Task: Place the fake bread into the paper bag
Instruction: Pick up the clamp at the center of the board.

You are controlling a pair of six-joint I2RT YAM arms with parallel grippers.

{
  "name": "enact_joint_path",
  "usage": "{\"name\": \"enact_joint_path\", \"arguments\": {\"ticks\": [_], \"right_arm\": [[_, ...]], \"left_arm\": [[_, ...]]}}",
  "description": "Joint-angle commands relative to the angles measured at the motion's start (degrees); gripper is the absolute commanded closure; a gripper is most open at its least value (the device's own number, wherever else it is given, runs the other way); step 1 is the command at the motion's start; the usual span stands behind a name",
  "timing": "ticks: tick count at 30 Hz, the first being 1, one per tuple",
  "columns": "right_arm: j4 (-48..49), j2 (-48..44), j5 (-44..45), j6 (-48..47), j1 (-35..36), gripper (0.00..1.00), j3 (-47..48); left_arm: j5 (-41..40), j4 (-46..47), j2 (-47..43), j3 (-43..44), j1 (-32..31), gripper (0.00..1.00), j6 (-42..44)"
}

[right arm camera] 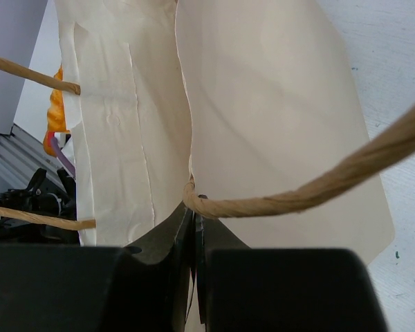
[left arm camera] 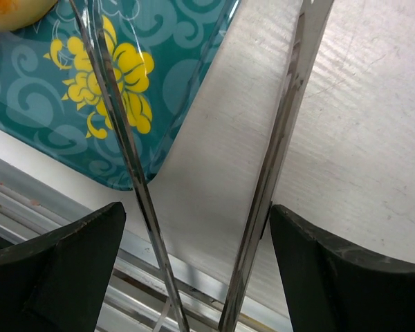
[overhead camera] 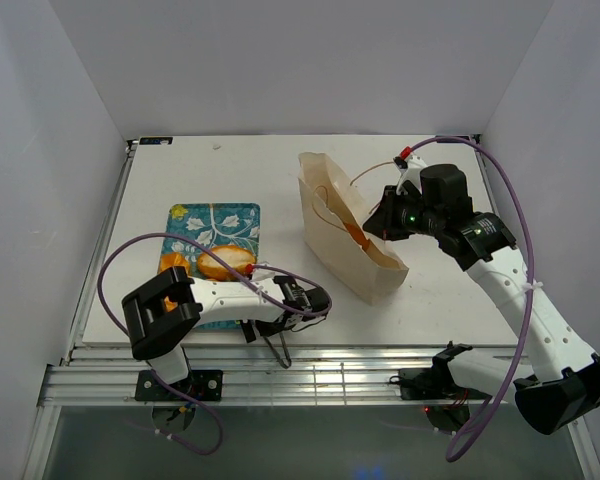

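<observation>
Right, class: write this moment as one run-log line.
left hand: open, empty, near tray corner | right hand: shut on paper bag rim | fake bread: some on tray

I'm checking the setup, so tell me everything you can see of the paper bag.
The paper bag is pale tan, creased, with thin brown cord handles. It stands on the white table, right of the tray, mouth open upward. The right gripper is shut on its rim by one handle. Orange bread shows inside.
</observation>
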Motion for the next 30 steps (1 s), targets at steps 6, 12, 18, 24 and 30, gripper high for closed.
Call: {"name": "enact_joint_path", "arguments": {"ticks": [6, 12, 18, 24, 30], "right_arm": [[0.19, -1.72, -0.10, -1.26, 0.22, 0.92, -0.30], [0.19, -1.81, -0.28, -1.26, 0.13, 0.92, -0.30], [0.19, -1.72, -0.37, -1.18, 0.13, 0.92, -0.39], [0.19, -2.07, -0.10, -1.18, 0.13, 0.92, -0.47], [0.19, -2.33, -0.10, -1.00, 0.13, 0.92, -0.65]], "left_arm": [[2.66, 3.97, 2.81, -2.08, 0.25, 0.14, -9.91], [2.93, 6.26, 0.70, -5.51, -0.80, 0.27, -11.14], [2.40, 7.06, 1.05, -6.30, -2.82, 0.45, -11.85], [2.40, 7.24, 2.11, -7.44, -5.55, 0.73, -13.52], [-1.37, 6.45, -1.05, -7.53, -7.74, 0.97, -11.41]]}}
